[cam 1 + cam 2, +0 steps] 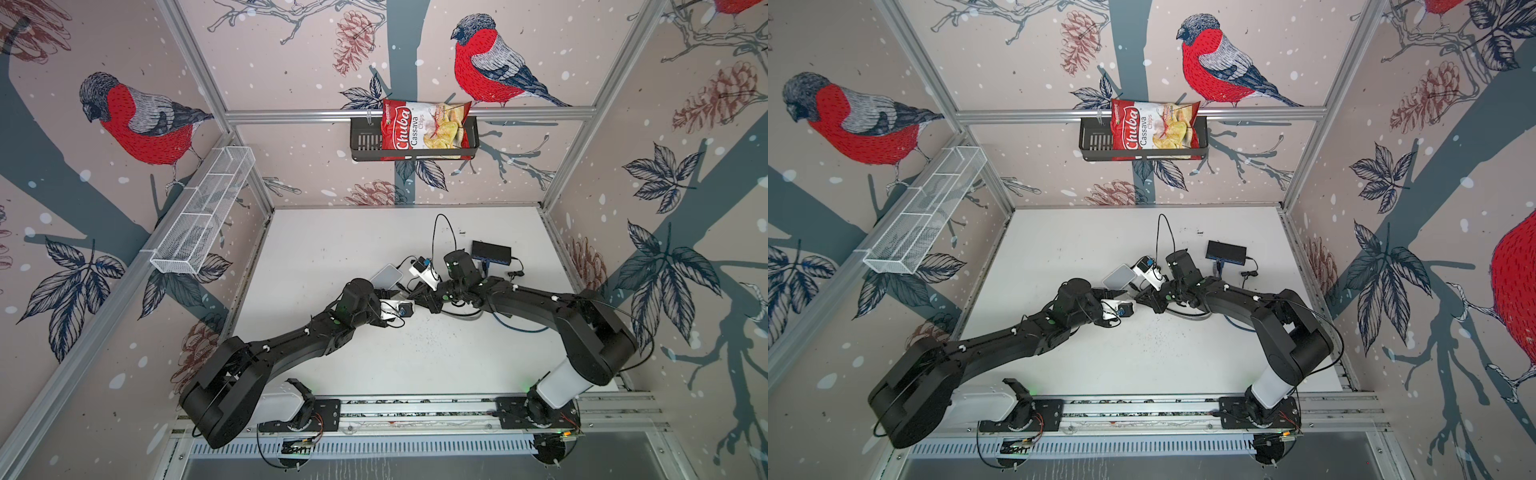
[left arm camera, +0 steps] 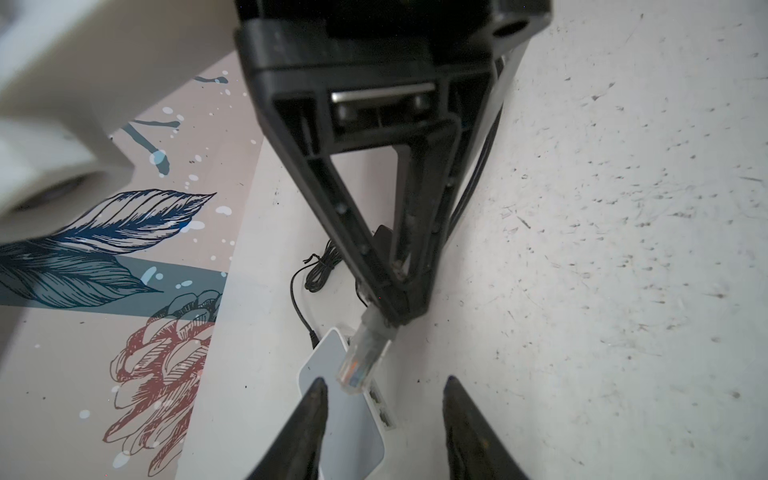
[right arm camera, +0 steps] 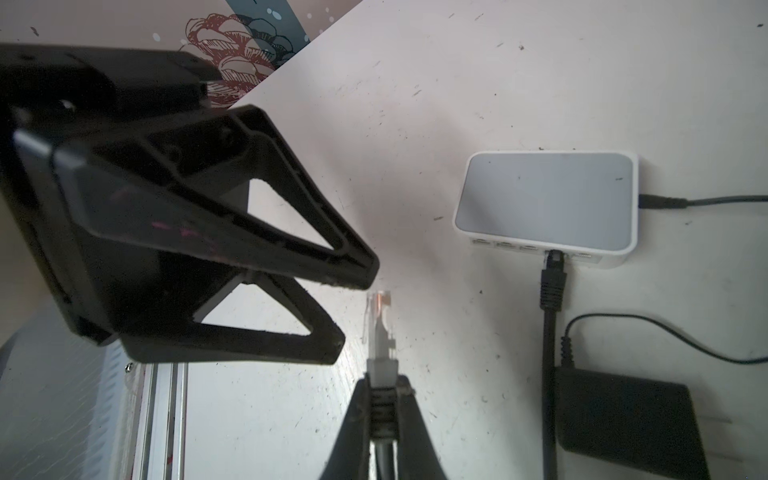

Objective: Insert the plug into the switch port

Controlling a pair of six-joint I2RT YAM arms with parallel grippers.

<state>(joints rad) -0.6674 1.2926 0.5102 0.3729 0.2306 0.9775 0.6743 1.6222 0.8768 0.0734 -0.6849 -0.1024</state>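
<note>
Right claw (image 3: 382, 395) clenched on plug (image 3: 379, 320) boot; plug's long axis continues the fingers, tip pointing away, toward released left claw (image 2: 384, 415). Switch (image 2: 353, 434) just beside left claw. Wall basket (image 1: 365, 141) holds chip bag (image 1: 424, 129).

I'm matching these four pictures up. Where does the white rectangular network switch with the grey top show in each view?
Both top views: the white switch lies mid-table, beside the tip of the right gripper.
Left wrist view: the switch sits right behind the clear plug, partly hidden by it.
Right wrist view: the switch is beyond the plug, off to one side, a black cable plugged in.
Shared landmark: that gripper, shut on the plug.
</note>
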